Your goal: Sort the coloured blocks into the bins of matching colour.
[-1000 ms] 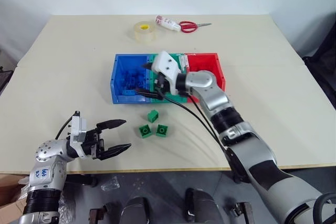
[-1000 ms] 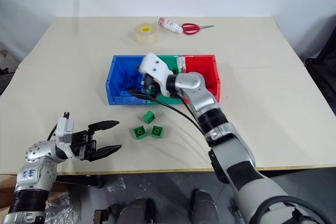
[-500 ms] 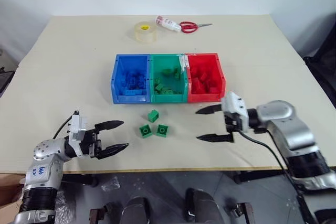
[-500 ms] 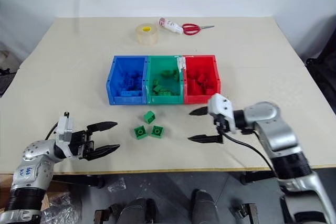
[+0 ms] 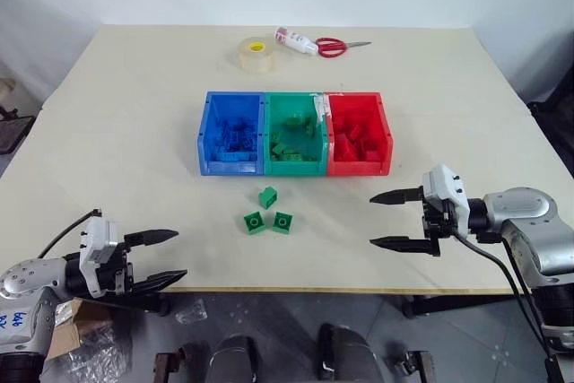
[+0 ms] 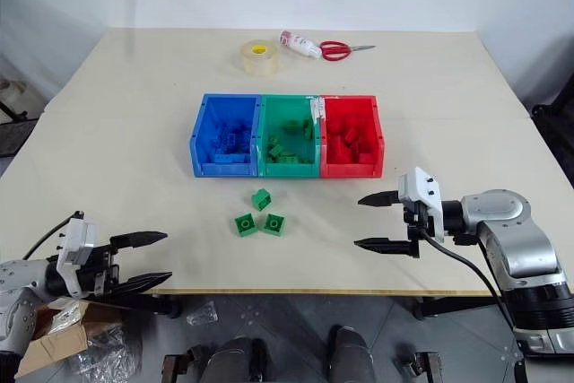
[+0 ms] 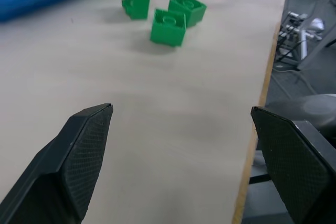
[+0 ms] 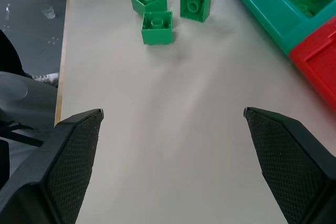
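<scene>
Three green blocks lie loose on the table just in front of the bins: one [image 5: 267, 195] on its side, two [image 5: 255, 221] [image 5: 282, 221] hollow side up. The blue bin [image 5: 231, 168], green bin [image 5: 294, 169] and red bin [image 5: 359, 169] stand joined in a row, each holding blocks of its own colour. My left gripper [image 5: 170, 255] is open at the table's front left edge, well left of the loose blocks. My right gripper [image 5: 377, 220] is open and empty, pointing left at the blocks from the right. The same green blocks [image 8: 156, 26] lie ahead of its fingers.
A tape roll [image 5: 256, 54], a small glue bottle [image 5: 296, 39] and red-handled scissors [image 5: 339, 44] lie at the far side of the table. The table's front edge [image 5: 296, 290] runs close under both grippers.
My right gripper has pulled back from over the bins to the table's front right, still open. My left gripper has drifted left toward the front edge. The three loose green blocks stay put.
</scene>
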